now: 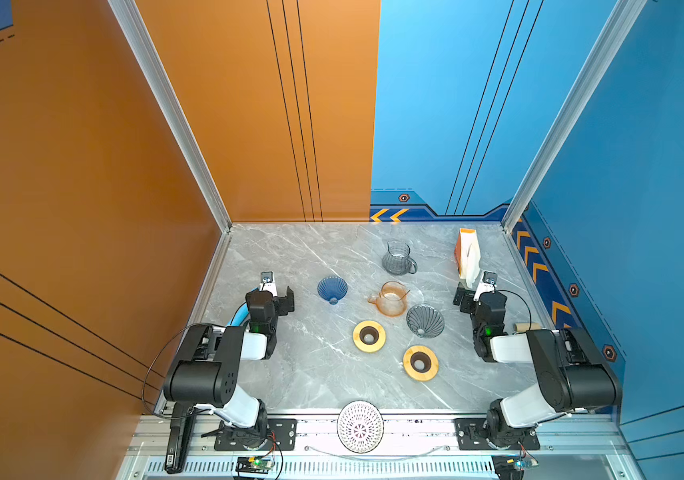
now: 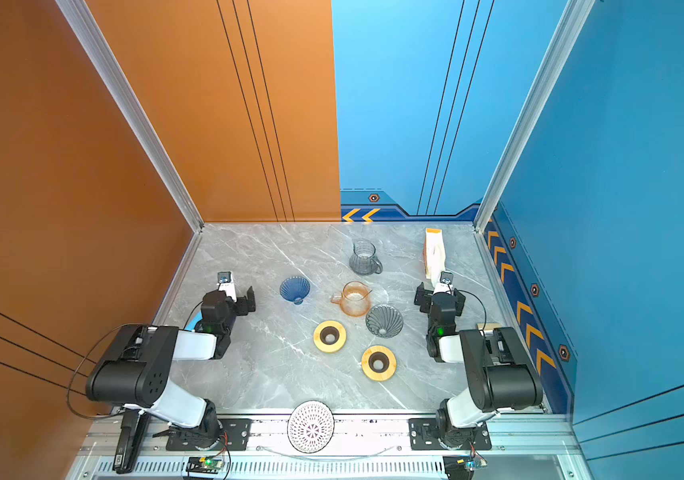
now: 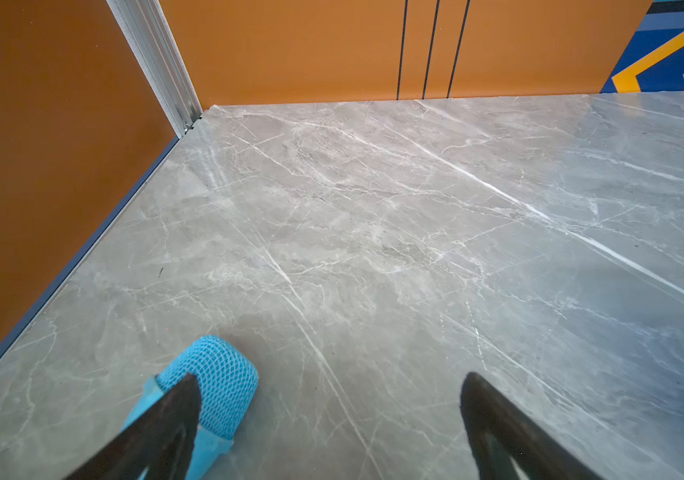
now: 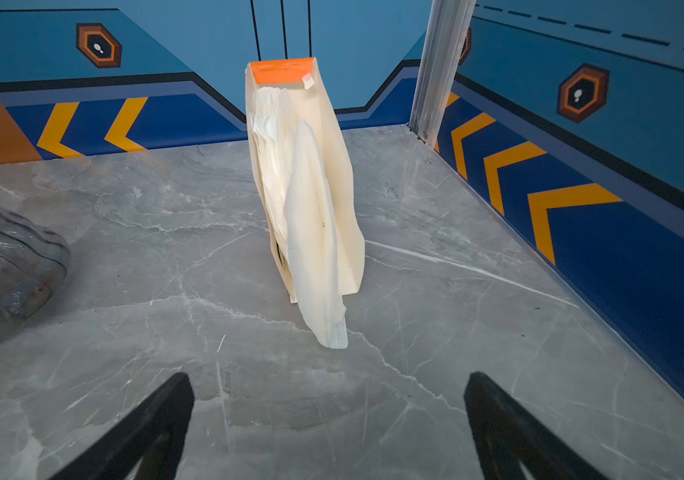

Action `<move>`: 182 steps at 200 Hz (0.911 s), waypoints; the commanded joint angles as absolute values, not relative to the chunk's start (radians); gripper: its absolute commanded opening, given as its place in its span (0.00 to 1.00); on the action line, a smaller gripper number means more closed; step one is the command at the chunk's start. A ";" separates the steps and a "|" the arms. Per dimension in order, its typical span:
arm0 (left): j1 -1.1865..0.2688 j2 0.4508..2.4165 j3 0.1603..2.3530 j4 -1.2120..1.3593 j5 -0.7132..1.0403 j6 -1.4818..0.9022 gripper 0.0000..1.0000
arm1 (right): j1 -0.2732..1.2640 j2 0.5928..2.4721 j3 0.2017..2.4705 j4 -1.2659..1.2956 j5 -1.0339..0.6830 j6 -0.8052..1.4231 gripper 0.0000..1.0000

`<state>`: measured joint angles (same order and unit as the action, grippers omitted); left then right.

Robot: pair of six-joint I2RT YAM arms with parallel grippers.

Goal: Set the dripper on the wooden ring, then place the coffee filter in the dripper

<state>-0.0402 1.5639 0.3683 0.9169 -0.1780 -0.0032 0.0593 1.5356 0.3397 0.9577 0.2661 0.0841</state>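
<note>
A cream filter holder with an orange top stands at the back right. One white coffee filter hangs out of its front, its tip near the table. A blue glass dripper lies left of centre, and a grey glass dripper lies right of centre. My right gripper is open and empty, low over the table just in front of the filter. Over on the left my left gripper is open and empty too, left of the blue dripper.
A grey carafe and an orange carafe stand mid-table. Two wooden rings lie in front. A white perforated bowl rests on the front rail. A blue mesh sleeve lies by my left finger. Walls enclose three sides.
</note>
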 commanded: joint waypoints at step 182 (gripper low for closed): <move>-0.025 1.564 0.381 0.919 -0.145 0.003 0.98 | 0.060 1.548 0.359 0.940 0.278 0.075 1.00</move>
<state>-0.0395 1.5639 0.3683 0.9169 -0.1768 -0.0032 0.0593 1.5356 0.3397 0.9577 0.2665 0.0841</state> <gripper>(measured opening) 0.979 0.999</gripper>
